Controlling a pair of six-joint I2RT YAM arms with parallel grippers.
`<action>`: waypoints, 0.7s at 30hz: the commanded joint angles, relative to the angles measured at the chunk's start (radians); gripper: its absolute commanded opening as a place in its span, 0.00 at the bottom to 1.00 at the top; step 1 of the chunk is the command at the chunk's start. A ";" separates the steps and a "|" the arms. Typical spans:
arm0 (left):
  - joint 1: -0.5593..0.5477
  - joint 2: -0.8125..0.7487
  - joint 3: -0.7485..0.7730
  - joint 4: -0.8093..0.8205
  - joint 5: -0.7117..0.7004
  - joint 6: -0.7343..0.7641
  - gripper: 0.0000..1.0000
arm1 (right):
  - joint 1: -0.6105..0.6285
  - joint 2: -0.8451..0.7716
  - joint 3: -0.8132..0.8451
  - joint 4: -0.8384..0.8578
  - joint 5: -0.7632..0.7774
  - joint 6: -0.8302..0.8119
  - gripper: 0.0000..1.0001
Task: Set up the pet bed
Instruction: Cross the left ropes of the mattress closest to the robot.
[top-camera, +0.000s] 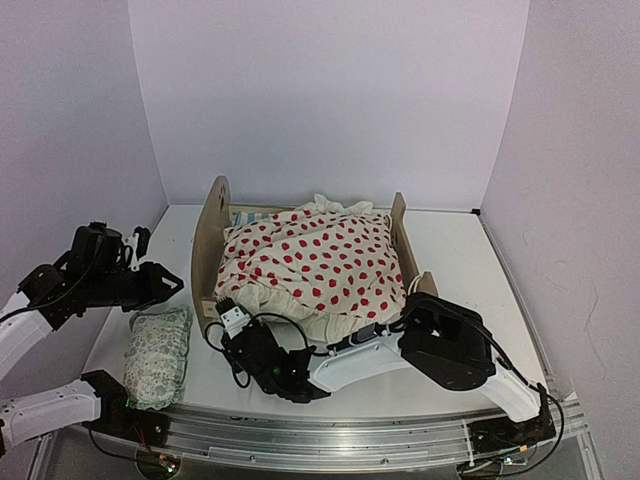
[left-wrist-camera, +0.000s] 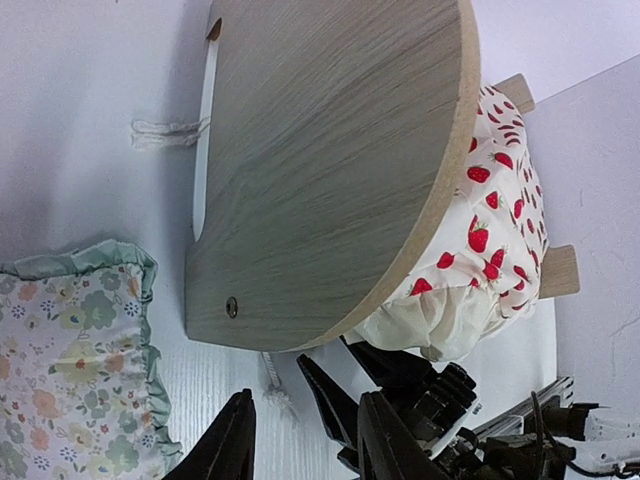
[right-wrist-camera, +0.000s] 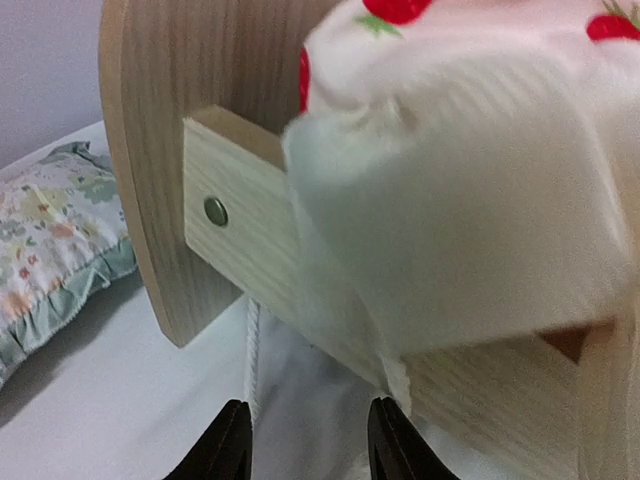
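"Top external first: how does the pet bed (top-camera: 209, 245) lie on the tabletop (top-camera: 470, 260)?"

"Around the middle, a little toward the far edge. Its long axis runs from the left edge to the right edge, with the rounded headboard (top-camera: 212, 215) at the left end and the footboard (top-camera: 399, 225) at the right. The red-dotted blanket (top-camera: 315, 265) is heaped over the whole bed and spills over the near side."

"And the pillow (top-camera: 160, 355)?"

"Flat on the tabletop by the near left corner, apart from the frame."

"Which arm is closer to the work?"

"The right one. It reaches along the near edge, and the right gripper (right-wrist-camera: 308, 405) sits just beside the bed's near left corner, where the side rail (right-wrist-camera: 270, 230) bolts into the headboard. Its jaws stand partly apart. The blanket's hem and a white cord (right-wrist-camera: 250, 350) hang in front of them, and nothing looks pinched."

"The left gripper (left-wrist-camera: 305, 400)?"

"Out toward the left edge, facing the headboard's outer face and well clear of it. Its jaws are partly apart and empty."

"So the coming move?"

"My guess is that the blanket has to be drawn out along the bed's long axis. The hem lies just ahead of the right gripper and slightly above it. The headboard stands between the left gripper and the cloth, so the right arm seems better placed."
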 joint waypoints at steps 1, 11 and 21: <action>0.002 0.039 -0.046 -0.015 0.053 -0.092 0.38 | 0.013 -0.112 -0.057 0.003 0.040 0.065 0.41; 0.002 0.099 -0.065 -0.007 0.056 -0.114 0.42 | -0.007 -0.020 0.049 0.004 -0.011 0.018 0.42; 0.002 0.095 -0.093 0.003 0.058 -0.133 0.43 | -0.016 -0.005 0.019 0.005 -0.009 0.035 0.44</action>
